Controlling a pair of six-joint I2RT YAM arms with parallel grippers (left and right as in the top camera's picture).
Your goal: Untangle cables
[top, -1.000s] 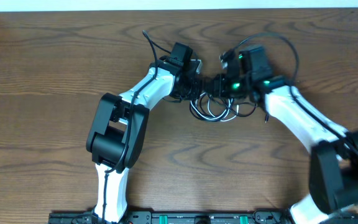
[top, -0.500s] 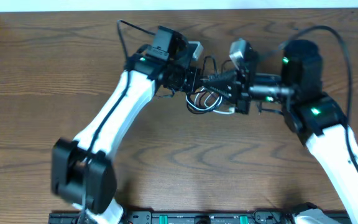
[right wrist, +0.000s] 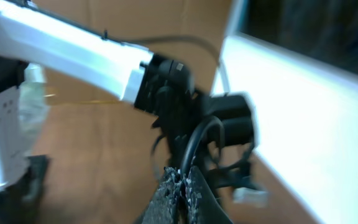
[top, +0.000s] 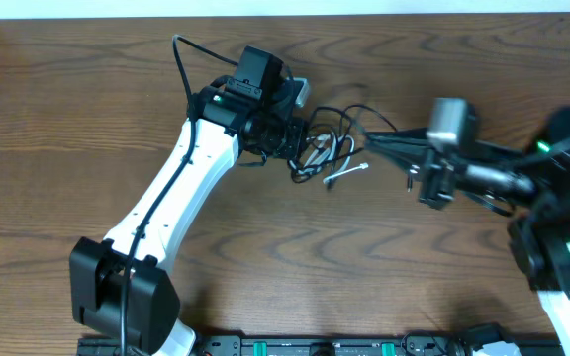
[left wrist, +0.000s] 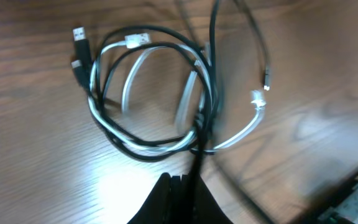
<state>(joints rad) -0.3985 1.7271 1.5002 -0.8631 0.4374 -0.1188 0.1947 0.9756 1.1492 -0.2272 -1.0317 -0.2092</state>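
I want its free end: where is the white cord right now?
Overhead view: the white cord hangs above mid-table, just right of the left hand, looped together with the black cord that hand grips; its plug end points right.

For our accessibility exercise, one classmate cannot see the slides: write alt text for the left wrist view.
The left claw, shut, pinches a black cord at the edge of a loose coil it shares with a white cord, hanging above a wooden table. The white cord's small plug end trails to the right.
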